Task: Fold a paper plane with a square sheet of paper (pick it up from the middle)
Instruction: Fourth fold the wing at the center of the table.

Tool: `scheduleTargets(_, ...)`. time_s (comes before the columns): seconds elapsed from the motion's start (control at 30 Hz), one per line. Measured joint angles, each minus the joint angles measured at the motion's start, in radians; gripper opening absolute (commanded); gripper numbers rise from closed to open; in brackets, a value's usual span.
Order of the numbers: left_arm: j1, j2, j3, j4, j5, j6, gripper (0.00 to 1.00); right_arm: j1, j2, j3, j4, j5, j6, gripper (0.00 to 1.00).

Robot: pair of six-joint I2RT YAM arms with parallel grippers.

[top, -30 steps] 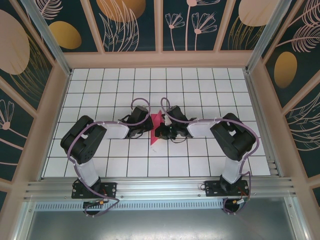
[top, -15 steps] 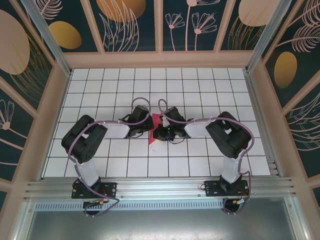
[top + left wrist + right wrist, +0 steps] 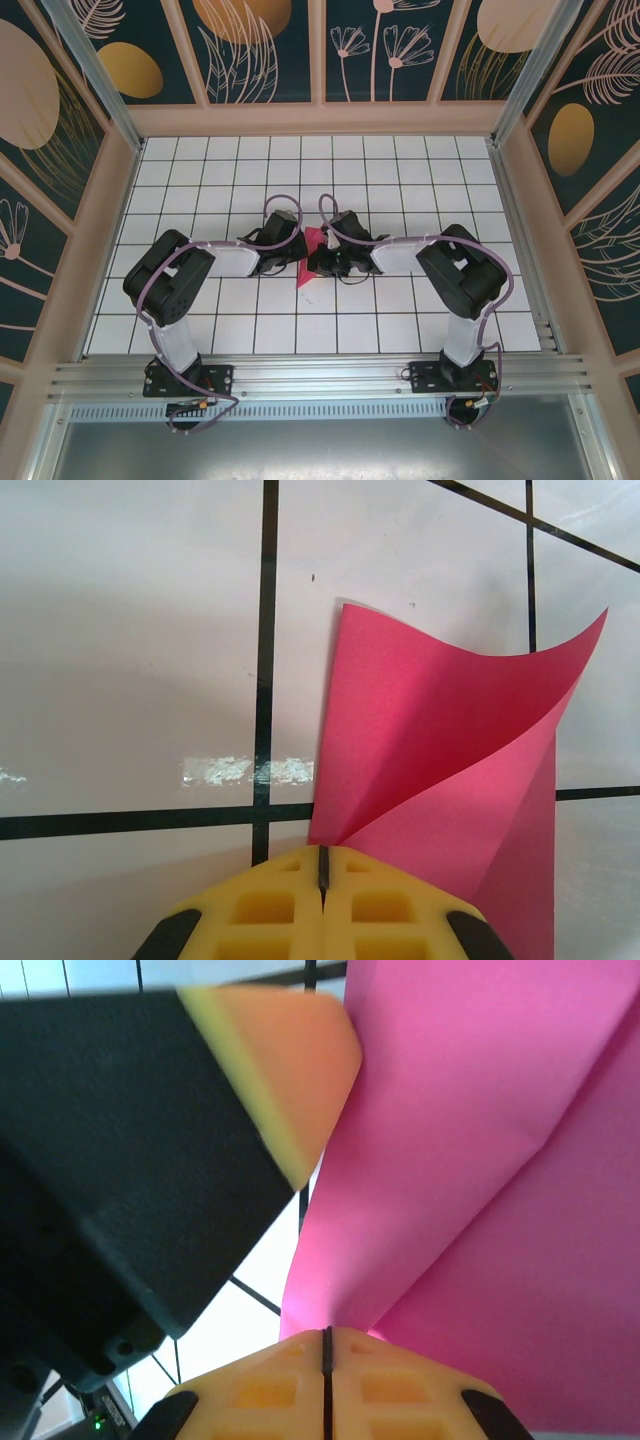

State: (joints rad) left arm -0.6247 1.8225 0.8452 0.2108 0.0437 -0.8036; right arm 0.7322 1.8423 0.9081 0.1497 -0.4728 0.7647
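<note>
The left gripper (image 3: pixel 322 878) has its yellow pads pressed tight together on a fold of the magenta sheet of paper (image 3: pixel 440 750), which curls away toward 1 o'clock above the tiled table (image 3: pixel 130 680). The right gripper (image 3: pixel 327 1355) is just beside the sheet. From above, the creased sheet stands at the table's centre, with the left gripper at its 9 o'clock and the right at 3 o'clock.

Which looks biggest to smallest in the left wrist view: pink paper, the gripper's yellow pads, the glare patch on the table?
1. pink sheet of paper
2. left gripper, its yellow pads cropped by the bottom edge and nearest the camera, so true size unsure
3. glare patch
</note>
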Motion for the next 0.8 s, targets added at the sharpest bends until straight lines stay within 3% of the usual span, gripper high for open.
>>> scheduleTargets(0.37,0.000,0.000,0.004,-0.006,0.003,0.026,0.03,-0.050,-0.001,0.038,-0.032,0.073,0.000,0.23)
scheduleTargets(0.8,0.000,0.000,0.019,-0.032,0.002,0.060,0.00,-0.056,0.041,0.063,-0.072,0.102,-0.005,0.24)
